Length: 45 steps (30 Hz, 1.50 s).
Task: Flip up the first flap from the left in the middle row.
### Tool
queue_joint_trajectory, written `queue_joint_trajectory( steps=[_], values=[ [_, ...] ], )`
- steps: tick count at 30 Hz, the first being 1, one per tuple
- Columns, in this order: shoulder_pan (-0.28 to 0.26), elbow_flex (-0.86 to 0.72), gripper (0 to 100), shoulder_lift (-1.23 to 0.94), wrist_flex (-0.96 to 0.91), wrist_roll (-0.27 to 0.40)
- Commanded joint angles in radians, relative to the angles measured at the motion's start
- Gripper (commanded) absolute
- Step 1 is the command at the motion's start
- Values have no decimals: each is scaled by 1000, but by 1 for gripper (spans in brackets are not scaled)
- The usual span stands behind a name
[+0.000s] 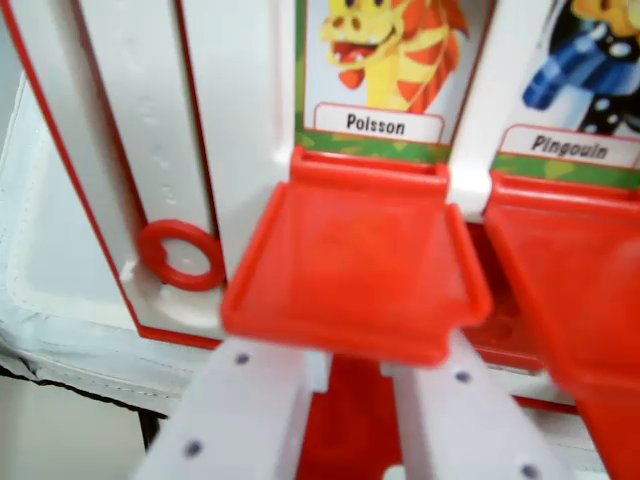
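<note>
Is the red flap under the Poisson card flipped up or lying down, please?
Down: the red flap lies open toward the camera, leaving the Poisson card uncovered.

Little of the room shows — the wrist view is filled by a children's flap game, so the place reads as a tabletop play or test setup rather than a kitchen or workshop. At twelve o'clock a white game board (pixel 240 120) with red trim carries picture cards: a yellow-orange cartoon creature labelled "Poisson" (pixel 378 124) and, toward two o'clock, a blue-scarfed figure labelled "Pingouin" (pixel 570 146). Red plastic flaps (pixel 350 270) hang below them, and a red ring (pixel 180 255) sits at nine o'clock. Under the board, at eight o'clock, lies a white stitched padded mat (pixel 60 300) — whether home or lab cannot be told.
</note>
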<state>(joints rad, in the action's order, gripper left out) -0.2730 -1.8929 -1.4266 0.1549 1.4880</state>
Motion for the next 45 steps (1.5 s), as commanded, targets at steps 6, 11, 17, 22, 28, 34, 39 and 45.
queue_joint_trajectory(
  steps=[6, 11, 17, 22, 28, 34, 39, 45],
  values=[
    [-18, 247, 0, 23, 2, 0],
    [-21, 321, 0, 21, 44, -8],
    [-25, 345, 0, -9, 75, -6],
    [-25, 288, 0, -69, 91, -5],
    [-9, 293, 0, -112, 123, 3],
    [8, 273, 0, -173, 144, 3],
    [18, 270, 0, -173, 144, 8],
    [21, 285, 0, -170, 147, 8]
  ],
)
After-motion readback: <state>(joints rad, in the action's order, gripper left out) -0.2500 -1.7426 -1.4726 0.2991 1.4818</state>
